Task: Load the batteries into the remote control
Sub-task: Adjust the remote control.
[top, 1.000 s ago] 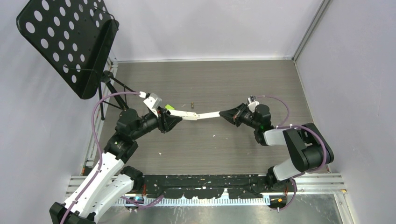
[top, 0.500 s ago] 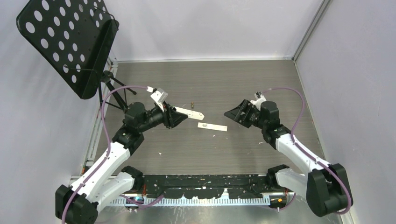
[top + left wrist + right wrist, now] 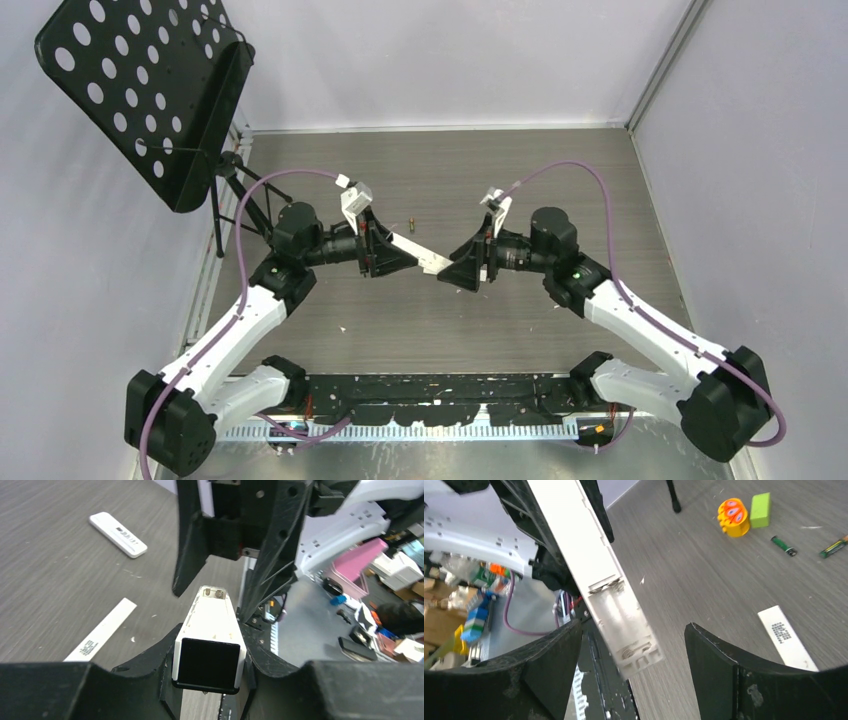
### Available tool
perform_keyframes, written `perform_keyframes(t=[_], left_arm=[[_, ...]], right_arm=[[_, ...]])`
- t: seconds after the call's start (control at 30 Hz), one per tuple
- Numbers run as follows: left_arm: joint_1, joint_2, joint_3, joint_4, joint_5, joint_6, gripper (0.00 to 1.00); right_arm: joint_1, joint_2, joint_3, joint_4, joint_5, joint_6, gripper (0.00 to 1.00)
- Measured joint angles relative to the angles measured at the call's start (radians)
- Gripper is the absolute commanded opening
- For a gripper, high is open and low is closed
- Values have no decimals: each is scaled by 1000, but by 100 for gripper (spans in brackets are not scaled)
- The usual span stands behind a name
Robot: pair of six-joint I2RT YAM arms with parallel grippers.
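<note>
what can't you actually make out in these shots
- Third battery: the right wrist view shows one battery whole and a second battery cut by the right edge, no third.
- Top view: batteries too small, only a speck.
- Polarity marks in the remote compartment: blurred, right wrist view.
- Where the left gripper touches the remote: hidden by the remote's body, left wrist view.

Top external camera: fixed high behind the arm bases, looking down on the whole table (image 3: 500, 170) from a distance. Left wrist camera: sights along the held remote (image 3: 209, 630) toward the right gripper (image 3: 211, 600), very close. Right wrist camera: faces the opposite way, close on the remote's open bay. All three views share the remote; both wrist views share the white cover strip (image 3: 100, 632).
</note>
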Motion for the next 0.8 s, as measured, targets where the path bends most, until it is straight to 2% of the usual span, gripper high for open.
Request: perform_keyframes(t=[0.13, 0.27, 0.33, 0.43, 0.6, 0.67, 0.73, 0.8], left_arm=[[0, 7, 2, 39, 76, -35, 0], [0, 7, 2, 74, 134, -54, 0], [0, 7, 2, 74, 148, -50, 0], [3, 7, 8, 56, 166, -31, 0], [3, 7, 22, 27, 194, -9, 0], [3, 10, 22, 19, 209, -8, 0], [3, 14, 22, 14, 220, -9, 0], [3, 20, 23, 13, 226, -9, 0]], right_arm=[[55, 70, 66, -115, -22, -103, 71], [80, 95, 86, -172, -72, -154, 48], [84, 94, 94, -183, -111, -166, 44], [86, 93, 100, -190, -145, -180, 46], [85, 92, 100, -192, -171, -185, 62], [85, 92, 100, -192, -171, -182, 65], [84, 89, 100, -192, -169, -185, 63], [84, 80, 100, -192, -165, -186, 53]])
